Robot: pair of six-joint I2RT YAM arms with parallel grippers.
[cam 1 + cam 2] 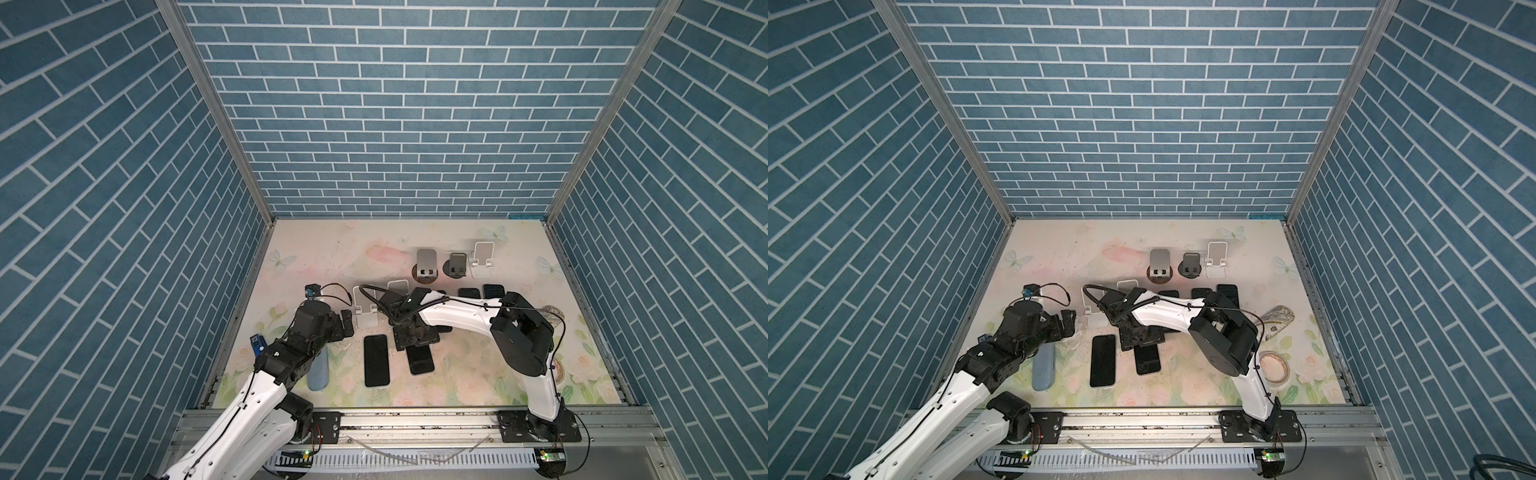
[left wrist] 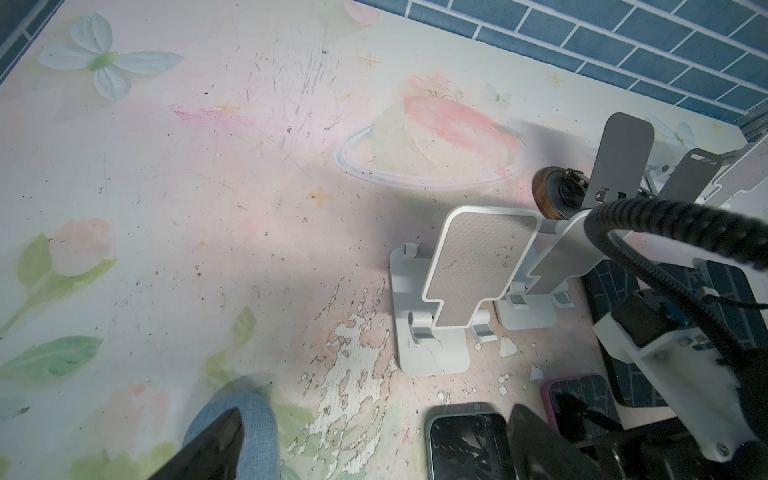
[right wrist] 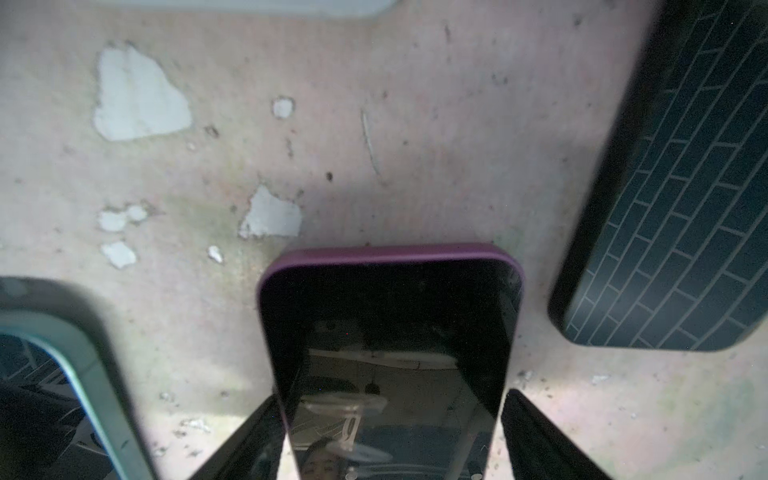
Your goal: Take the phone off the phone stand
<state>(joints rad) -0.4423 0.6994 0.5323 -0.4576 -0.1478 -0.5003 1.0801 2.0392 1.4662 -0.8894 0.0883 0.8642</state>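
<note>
The phone (image 3: pixel 390 316) (image 1: pixel 420 359) (image 1: pixel 1147 359), dark-screened in a purple case, lies flat on the table, off every stand; both top views show it poking out under the right arm's hand. My right gripper (image 3: pixel 390 397) (image 1: pixel 415 338) straddles its far end, open, with a gap showing at one finger (image 3: pixel 536 428). A white phone stand (image 1: pixel 365 307) (image 2: pixel 478 282) stands empty just behind. My left gripper (image 1: pixel 347 322) (image 2: pixel 376 432) hovers open and empty to the left of that stand.
A teal-cased phone (image 1: pixel 376 359) (image 3: pixel 62 374) lies left of the purple one, a black phone (image 3: pixel 673 208) to the other side. A blue-grey case (image 1: pixel 319 370) lies under the left arm. Three more empty stands (image 1: pixel 457 264) and a row of phones (image 1: pixel 469 293) sit further back.
</note>
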